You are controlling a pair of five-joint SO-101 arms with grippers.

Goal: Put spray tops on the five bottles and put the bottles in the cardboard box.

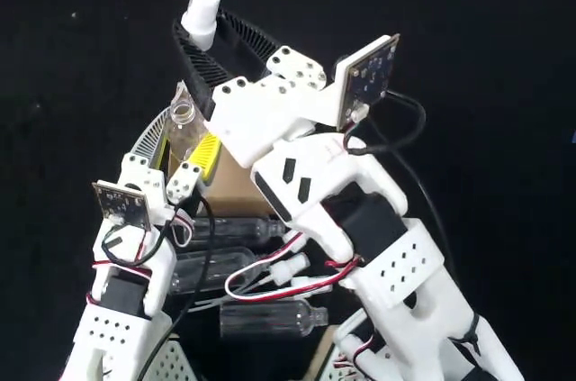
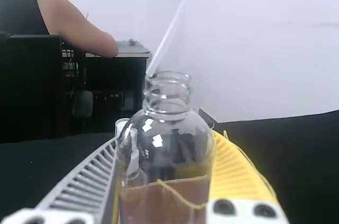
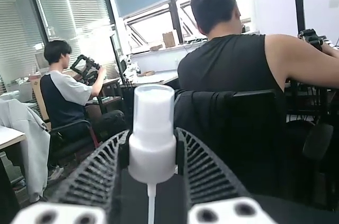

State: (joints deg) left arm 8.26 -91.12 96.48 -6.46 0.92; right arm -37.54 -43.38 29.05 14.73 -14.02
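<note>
An uncapped clear bottle [image 1: 186,133] is held upright in the left claw [image 1: 181,113], gripped at its body between one grey ribbed finger [image 2: 85,181] and one yellow finger [image 2: 233,173]. The bottle's threaded neck [image 2: 168,92] is left open at the top. In the high view the bottle is seen at the far edge of the cardboard box [image 1: 236,190], and brown cardboard is visible through the glass-clear wall in the left wrist view. A white spray top [image 1: 202,4] is clamped in the right claw [image 1: 202,30] between two black ribbed fingers [image 3: 204,173]. Its cap is pointed upward and its thin dip tube [image 3: 150,205] is hung straight down between them. In the high view the spray top is placed beyond the held bottle and slightly to its right, the two being apart. Three more clear bottles are laid on their sides on the black table [image 1: 486,57] on the near side of the box, between the two arms: one [image 1: 229,230] just beside the box, a second [image 1: 211,273] below it, and a third [image 1: 270,318] nearest the arm bases. The first two are crossed by the arms' cables.
</note>
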